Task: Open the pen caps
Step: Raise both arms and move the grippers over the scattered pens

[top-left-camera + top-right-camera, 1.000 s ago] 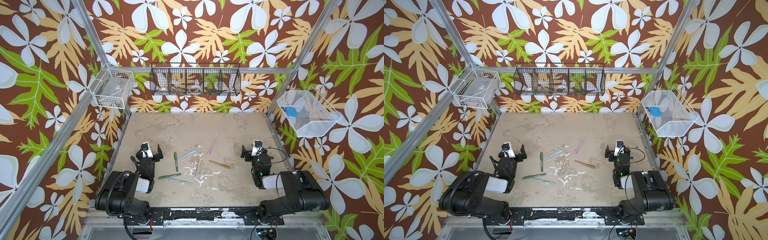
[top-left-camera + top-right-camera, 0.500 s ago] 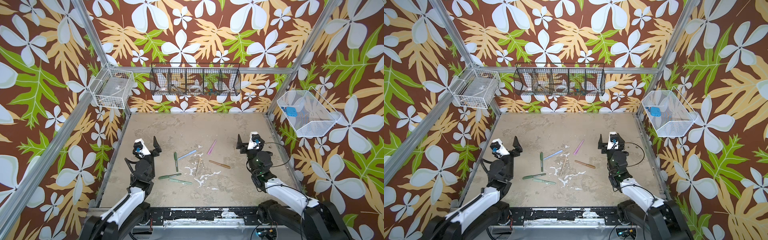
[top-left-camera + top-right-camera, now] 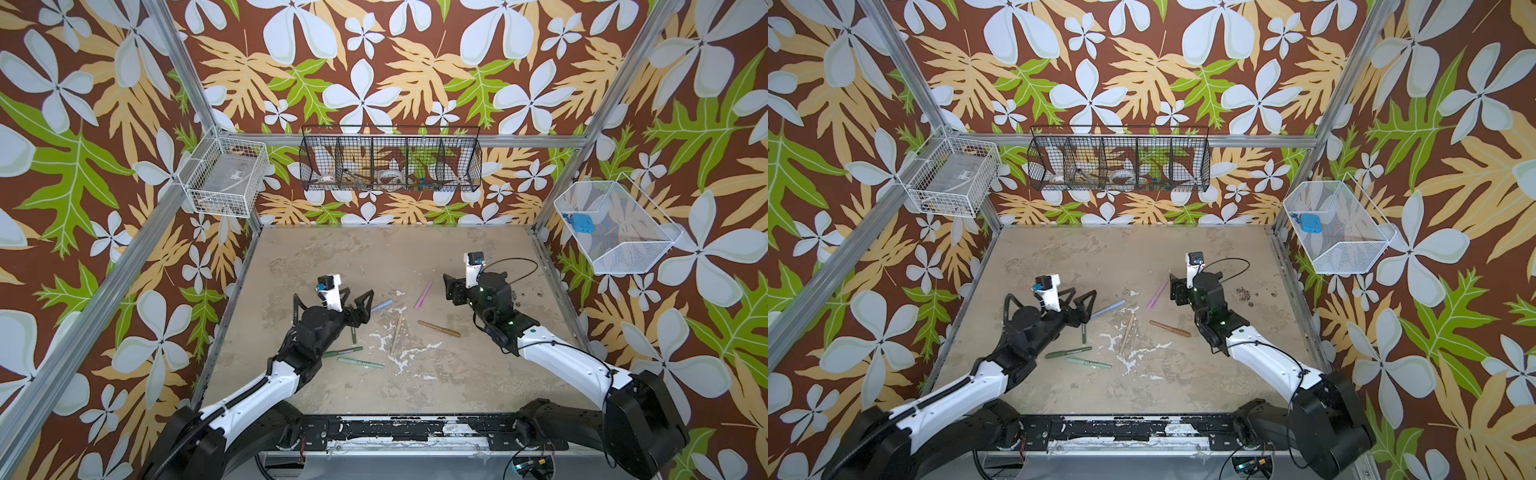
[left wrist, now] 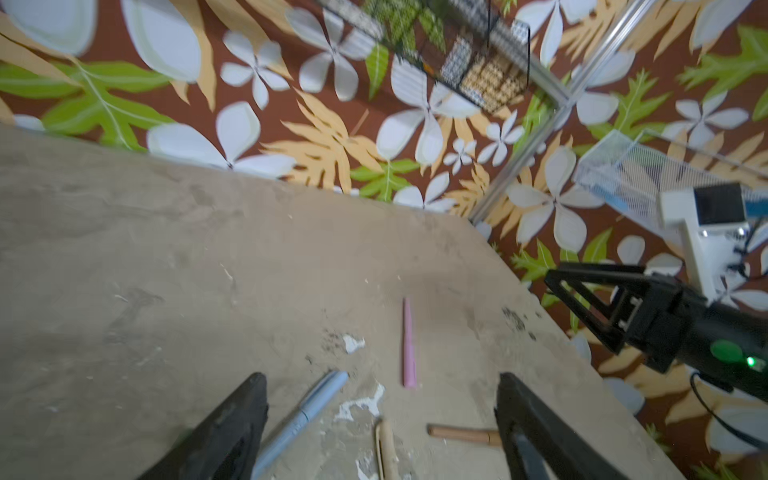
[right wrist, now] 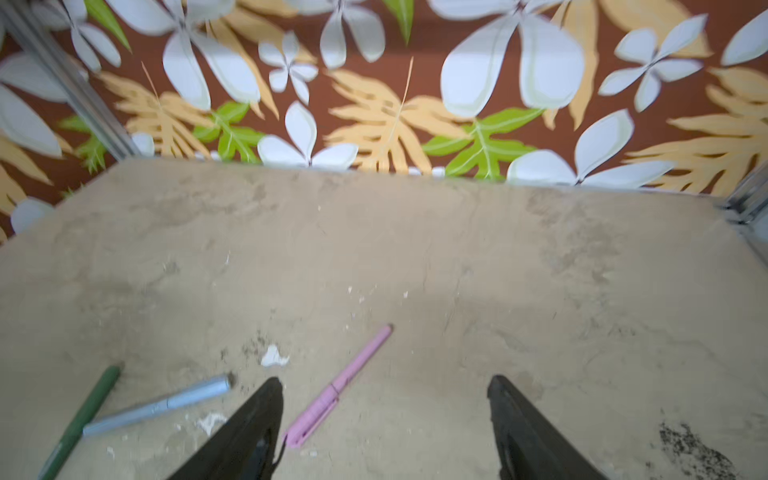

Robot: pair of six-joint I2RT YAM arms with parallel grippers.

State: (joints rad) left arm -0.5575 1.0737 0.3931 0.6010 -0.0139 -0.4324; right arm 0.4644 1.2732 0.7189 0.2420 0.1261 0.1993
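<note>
Pens (image 3: 438,328) number 7 only in top views; left pincer (image 4: 381,378), right pincer (image 5: 385,379) gape empty.

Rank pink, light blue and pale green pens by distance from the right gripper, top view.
1. pink pen, just left of the right gripper.
2. light blue pen, centre-left, by the left gripper.
3. pale green pen, farther left, toward the front edge.

Both arms stretched fwd; L claw (image 3: 358,300) & R claw (image 5: 385,379) spread wide, empty.
</note>
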